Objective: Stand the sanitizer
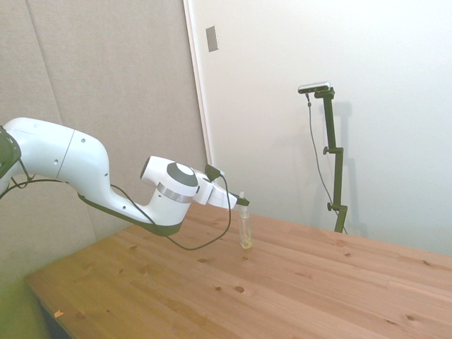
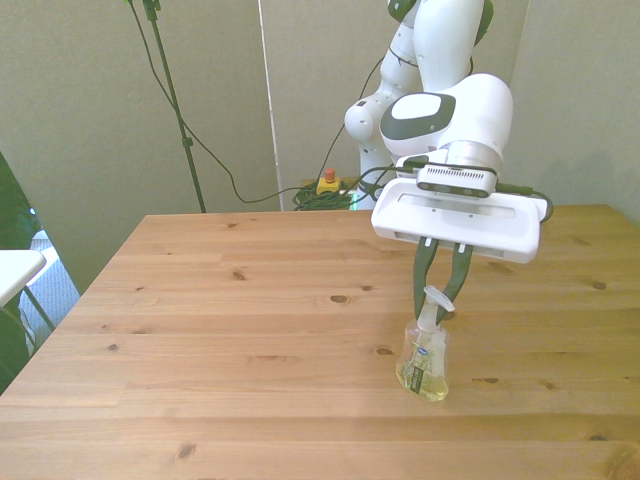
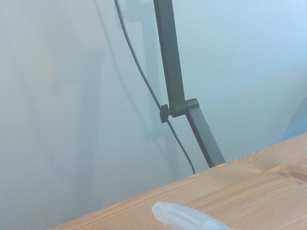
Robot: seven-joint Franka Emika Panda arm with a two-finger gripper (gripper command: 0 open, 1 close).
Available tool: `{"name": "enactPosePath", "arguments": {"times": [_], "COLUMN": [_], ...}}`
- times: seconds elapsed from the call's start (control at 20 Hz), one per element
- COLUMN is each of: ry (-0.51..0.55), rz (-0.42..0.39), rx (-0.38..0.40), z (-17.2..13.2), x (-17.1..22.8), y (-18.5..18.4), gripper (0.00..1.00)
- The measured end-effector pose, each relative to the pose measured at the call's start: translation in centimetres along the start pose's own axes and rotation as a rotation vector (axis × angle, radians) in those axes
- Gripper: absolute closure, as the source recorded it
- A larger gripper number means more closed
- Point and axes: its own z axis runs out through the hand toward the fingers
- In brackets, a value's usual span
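The sanitizer (image 2: 424,362) is a small clear bottle of pale yellow gel with a white label. It stands nearly upright on the wooden table (image 2: 230,330), leaning slightly, toward the front view's right. My gripper (image 2: 440,305) points forward and somewhat down at it, and its dark fingers are shut on the whitish pump top. From the side, the sanitizer (image 1: 245,232) rests its base on the table with the gripper (image 1: 244,203) at its top. In the wrist view the whitish nozzle (image 3: 184,218) shows, blurred.
The wooden table (image 1: 296,282) stretches wide on all sides of the bottle. Cables and a red-and-yellow button (image 2: 327,183) lie behind the table's far edge. A white object's corner (image 2: 15,270) shows at the front view's left edge.
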Motion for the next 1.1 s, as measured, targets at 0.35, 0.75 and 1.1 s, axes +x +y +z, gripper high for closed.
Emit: {"name": "enactPosePath", "arguments": {"times": [0.35,0.75,1.1], "ry": [-0.001,-0.018,-0.171], "rz": [0.008,0.005,-0.037], "rx": [-0.011,-0.042,-0.143], "z": [-0.2,-0.2,-1.9], "x": [0.3,0.5,0.1], "y": [0.3,0.5,-0.1], "gripper": [0.00,0.00,0.00]}}
